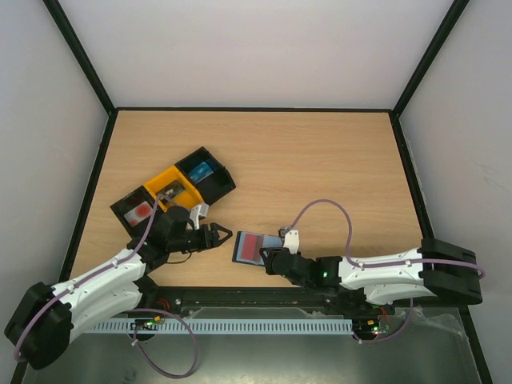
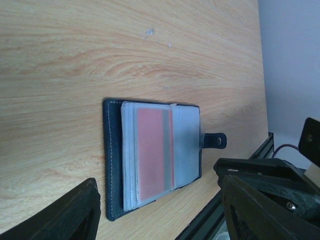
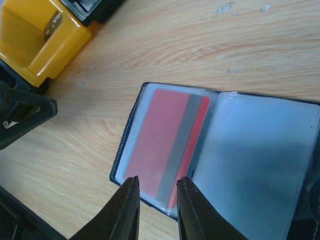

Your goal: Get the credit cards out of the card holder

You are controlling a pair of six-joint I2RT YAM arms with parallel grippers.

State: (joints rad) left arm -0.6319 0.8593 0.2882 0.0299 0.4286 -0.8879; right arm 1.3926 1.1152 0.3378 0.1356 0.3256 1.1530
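From above, the yellow tray (image 1: 166, 178) holds something dark and too small to make out, and the right gripper (image 1: 269, 258) covers the 5 o'clock corner of the card holder (image 1: 272, 243). The holder lies open at 6 o'clock on the table (image 1: 320, 168), near the front edge, with a red card (image 1: 253, 246) showing inside. Out at 10 o'clock from the holder, a black tray (image 1: 122, 206) carries a white card with a red mark (image 1: 140, 212), and a second black tray (image 1: 224, 182) beyond the yellow one carries a blue card (image 1: 201, 170). The left gripper (image 1: 222, 234) hangs at 9 o'clock of the holder, just apart from it. The table is pale wood grain edged with black rails, and plain white walls stand around it. In the left wrist view both fingers (image 2: 70, 215) are cut off by the lower edge; they stand wide apart with nothing between them, released. The holder lies flat here, with a stitched dark cover, cloudy clear sleeves over the red card's grey stripe, and a tab clasp (image 2: 216, 141) at 3 o'clock. In the right wrist view the two black fingers (image 3: 127, 210) stand nearly together at the holder's 6 o'clock edge, over the sleeve. Whether they pinch it I cannot tell, and the holder's right page runs out of the frame
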